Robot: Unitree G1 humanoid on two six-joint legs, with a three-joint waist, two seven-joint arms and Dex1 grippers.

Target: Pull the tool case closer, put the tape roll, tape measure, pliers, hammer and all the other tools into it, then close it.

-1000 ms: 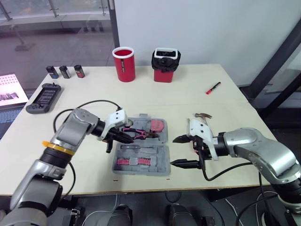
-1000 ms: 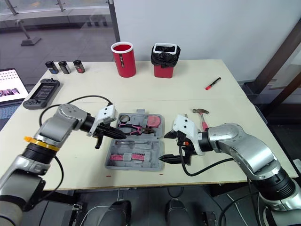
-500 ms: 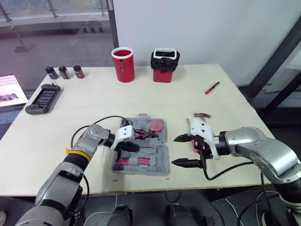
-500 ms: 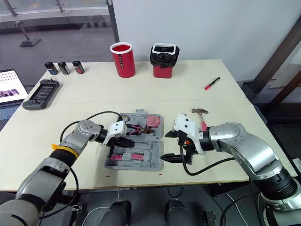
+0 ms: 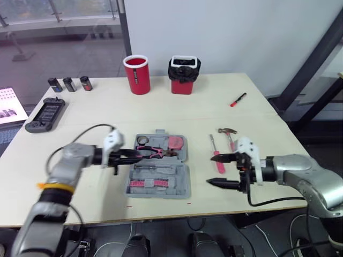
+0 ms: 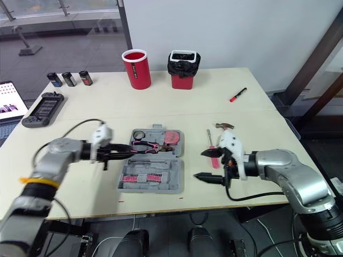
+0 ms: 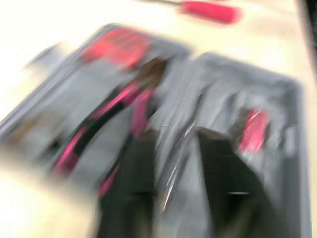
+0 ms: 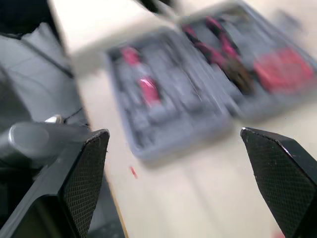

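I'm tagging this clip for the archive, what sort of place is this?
Probably an office or lab space, not a workshop: a pale table beside a glass wall, carrying a tool case and a handheld game console.

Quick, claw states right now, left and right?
Left claw: slightly open, nothing gripped.
Right claw: wide open, empty.

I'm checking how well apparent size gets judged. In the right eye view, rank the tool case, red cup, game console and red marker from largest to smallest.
Largest: tool case.
Next: red cup and game console, which look about alike, so I leave them unranked.
Smallest: red marker.
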